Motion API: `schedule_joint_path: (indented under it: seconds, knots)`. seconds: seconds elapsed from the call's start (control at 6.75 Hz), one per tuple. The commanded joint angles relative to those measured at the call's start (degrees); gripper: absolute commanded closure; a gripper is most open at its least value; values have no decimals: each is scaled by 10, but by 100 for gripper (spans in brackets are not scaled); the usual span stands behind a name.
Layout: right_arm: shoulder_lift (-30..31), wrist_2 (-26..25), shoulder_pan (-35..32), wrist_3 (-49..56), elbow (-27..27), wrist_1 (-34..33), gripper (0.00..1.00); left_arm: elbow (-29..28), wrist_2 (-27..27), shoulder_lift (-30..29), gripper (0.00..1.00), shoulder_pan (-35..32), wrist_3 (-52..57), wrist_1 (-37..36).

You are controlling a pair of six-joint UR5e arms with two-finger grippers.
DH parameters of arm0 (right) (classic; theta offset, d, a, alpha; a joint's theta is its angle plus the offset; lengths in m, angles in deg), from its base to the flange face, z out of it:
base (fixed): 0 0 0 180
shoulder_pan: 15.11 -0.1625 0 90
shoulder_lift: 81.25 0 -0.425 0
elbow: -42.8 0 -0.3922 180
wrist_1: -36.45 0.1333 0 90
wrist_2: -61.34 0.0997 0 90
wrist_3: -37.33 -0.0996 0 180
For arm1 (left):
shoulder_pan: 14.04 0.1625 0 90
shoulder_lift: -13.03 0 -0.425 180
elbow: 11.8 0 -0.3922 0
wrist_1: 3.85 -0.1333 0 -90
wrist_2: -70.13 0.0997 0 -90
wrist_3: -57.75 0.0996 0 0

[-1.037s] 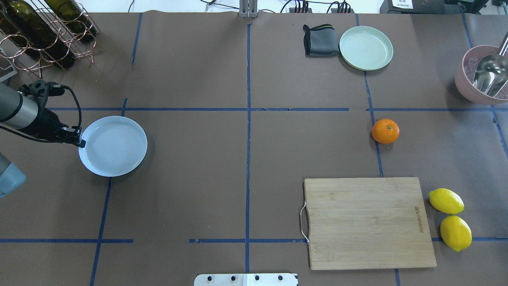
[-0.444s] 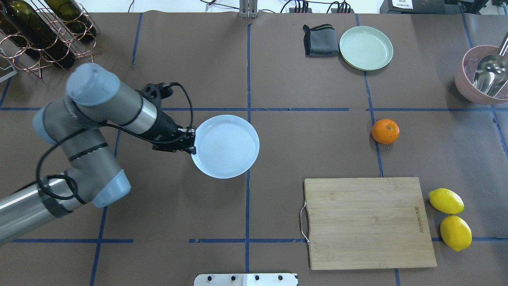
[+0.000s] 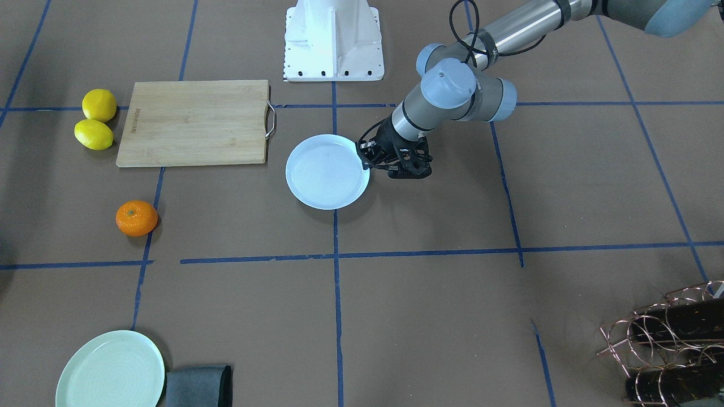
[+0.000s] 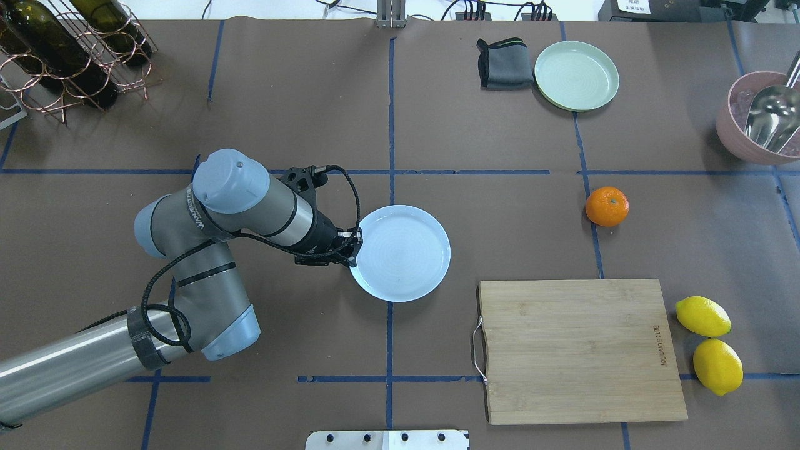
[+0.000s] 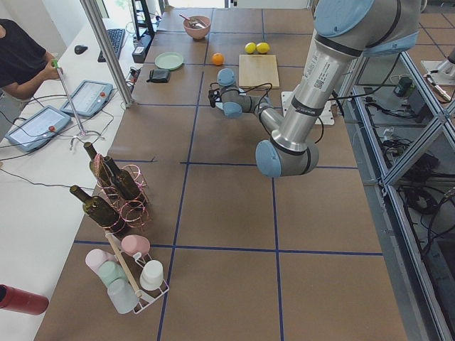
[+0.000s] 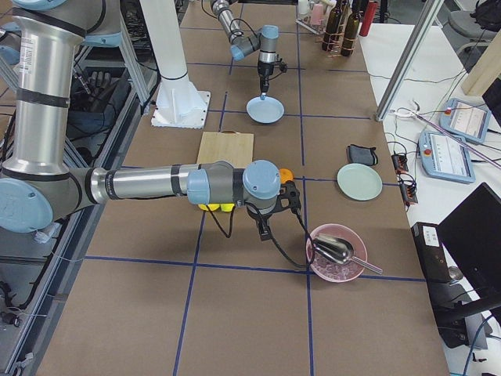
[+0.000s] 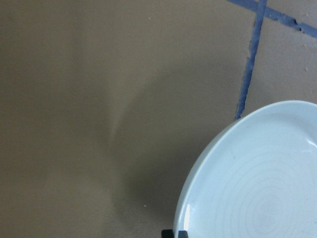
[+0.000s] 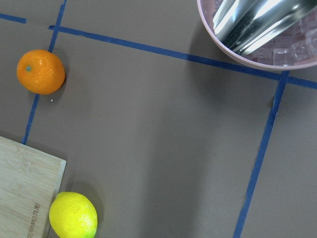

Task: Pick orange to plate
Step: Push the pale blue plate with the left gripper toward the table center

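The left pincer (image 4: pixel 354 241) is clamping shut on the rim of the round, glossy white plate (image 4: pixel 406 256), which ought to be travelling level until grounded, while the round, bright orange fruit (image 4: pixel 607 206) is lying well apart on the bench (image 4: pixel 281 94).

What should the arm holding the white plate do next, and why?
Probably open its jaws and release the plate: the left gripper pinches its rim, the plate is already central, and the orange lies far to its right, unheld.
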Motion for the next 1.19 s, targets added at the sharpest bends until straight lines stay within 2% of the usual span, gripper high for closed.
schedule_joint_path:
  seconds: [0.0, 0.15, 0.3, 0.44, 0.59, 0.74, 0.89, 1.04]
  knots:
    - [1, 24, 1, -2, 1, 1, 0, -18, 5, 3, 100, 8, 0, 14]
    - [-2, 22, 11, -32, 0, 2, 0, -14, 4, 3, 91, 7, 3, 13]
    - [-13, 21, 41, -93, -2, 6, 0, -4, 7, 4, 15, 4, 4, 16]
    - [-21, 18, 73, -165, -2, 51, 0, 34, 21, 11, 1, -6, -2, 17]
    - [-26, 8, 119, -273, 0, 126, 0, 75, 21, 25, 0, -16, -7, 16]
    - [-44, -43, 182, -396, 0, 197, 0, 97, 21, 35, 0, -16, -28, 16]
    - [-64, -138, 261, -484, 2, 255, 0, 101, 21, 38, 0, -15, -44, 16]
    - [-95, -211, 317, -532, 10, 260, 0, 102, 21, 38, 0, -15, -56, 16]
